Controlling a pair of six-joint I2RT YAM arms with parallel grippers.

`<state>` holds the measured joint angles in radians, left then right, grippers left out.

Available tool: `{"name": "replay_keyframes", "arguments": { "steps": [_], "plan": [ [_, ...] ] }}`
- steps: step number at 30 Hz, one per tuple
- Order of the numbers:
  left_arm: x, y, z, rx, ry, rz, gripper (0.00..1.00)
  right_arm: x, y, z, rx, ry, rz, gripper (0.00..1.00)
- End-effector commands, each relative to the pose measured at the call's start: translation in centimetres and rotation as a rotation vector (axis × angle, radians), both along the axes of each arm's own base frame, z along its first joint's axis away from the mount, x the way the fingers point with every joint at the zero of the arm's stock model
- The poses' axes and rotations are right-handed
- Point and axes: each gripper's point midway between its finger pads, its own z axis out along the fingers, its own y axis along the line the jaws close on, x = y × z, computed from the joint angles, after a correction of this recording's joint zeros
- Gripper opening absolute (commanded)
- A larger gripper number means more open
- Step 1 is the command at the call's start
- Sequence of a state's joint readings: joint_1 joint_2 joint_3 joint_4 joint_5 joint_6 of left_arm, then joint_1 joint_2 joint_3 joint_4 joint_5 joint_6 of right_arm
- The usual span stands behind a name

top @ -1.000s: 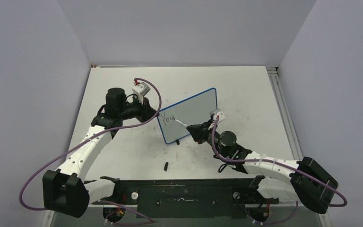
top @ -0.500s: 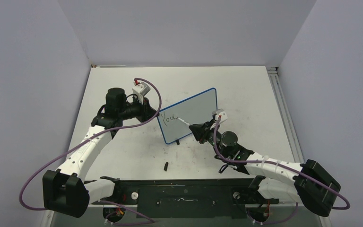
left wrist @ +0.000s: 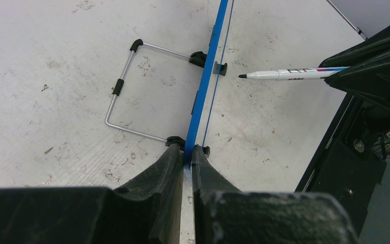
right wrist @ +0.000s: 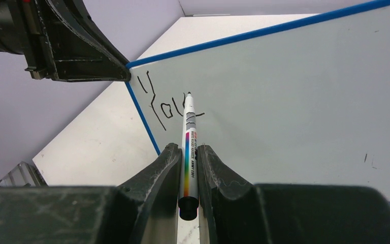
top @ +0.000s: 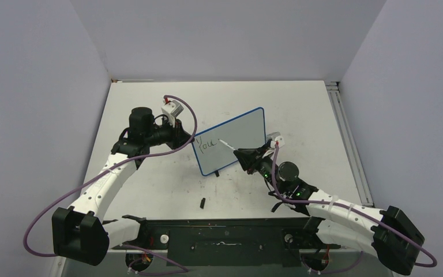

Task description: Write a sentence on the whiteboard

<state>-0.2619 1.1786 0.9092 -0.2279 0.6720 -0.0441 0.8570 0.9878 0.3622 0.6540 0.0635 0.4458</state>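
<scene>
The left hand (left wrist: 188, 152) pinches the whiteboard (top: 231, 138) edge. The right hand (right wrist: 188, 150) pinches a marker (right wrist: 189, 119), its tip near the words (right wrist: 161, 105).

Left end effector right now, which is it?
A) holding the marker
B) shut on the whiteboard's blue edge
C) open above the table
B: the left wrist view shows the left end effector pinched shut on the blue frame of the whiteboard, while the marker sits in the right end effector.
</scene>
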Motion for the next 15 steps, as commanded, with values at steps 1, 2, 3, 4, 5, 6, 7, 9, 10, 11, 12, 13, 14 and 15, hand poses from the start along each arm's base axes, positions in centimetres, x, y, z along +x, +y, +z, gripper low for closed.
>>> {"name": "replay_keyframes", "arguments": {
  "steps": [1,2,3,4,5,6,7,9,10,11,12,13,14,15],
  "plan": [
    [-0.3,-0.3,0.5,-0.017,0.0,-0.021,0.0,0.5,-0.4,2.9,0.035,-0.068,-0.024,0.05],
    [-0.3,-0.3,0.5,-0.018,0.001,-0.022,0.0,0.5,-0.4,3.1,0.038,-0.073,-0.027,0.05],
    [-0.3,-0.3,0.4,-0.017,0.002,-0.022,0.0,0.6,-0.3,3.3,0.04,-0.078,-0.028,0.05],
    [-0.2,-0.3,0.3,-0.017,0.004,-0.022,0.0,0.8,-0.3,3.5,0.043,-0.083,-0.03,0.05],
    [-0.2,-0.3,0.3,-0.017,0.004,-0.022,0.0,0.8,-0.3,3.7,0.046,-0.088,-0.031,0.05],
    [-0.2,-0.4,0.3,-0.017,0.004,-0.022,0.0,0.9,-0.2,3.8,0.047,-0.09,-0.031,0.05],
    [-0.2,-0.3,0.3,-0.016,0.007,-0.021,0.0,1.1,-0.1,4.0,0.052,-0.098,-0.032,0.05],
    [-0.2,-0.3,0.3,-0.015,0.005,-0.022,0.0,1.2,0.2,4.1,0.05,-0.101,-0.026,0.05],
    [-0.2,-0.3,0.3,-0.015,0.005,-0.022,0.0,1.3,0.3,4.4,0.053,-0.108,-0.026,0.05],
    [-0.2,-0.4,0.3,-0.015,0.005,-0.022,0.0,1.4,0.4,4.4,0.053,-0.109,-0.025,0.05],
    [-0.2,-0.4,0.2,-0.016,0.007,-0.023,0.0,1.4,0.5,4.4,0.052,-0.111,-0.022,0.05],
    [-0.2,-0.4,0.2,-0.016,0.008,-0.024,0.0,1.6,0.6,4.5,0.053,-0.112,-0.024,0.05],
    [-0.2,-0.4,0.2,-0.016,0.007,-0.023,0.0,1.6,0.7,4.4,0.051,-0.111,-0.022,0.05],
    [-0.2,-0.4,0.2,-0.016,0.007,-0.024,0.0,1.7,0.8,4.4,0.052,-0.113,-0.022,0.05]
  ]
}}
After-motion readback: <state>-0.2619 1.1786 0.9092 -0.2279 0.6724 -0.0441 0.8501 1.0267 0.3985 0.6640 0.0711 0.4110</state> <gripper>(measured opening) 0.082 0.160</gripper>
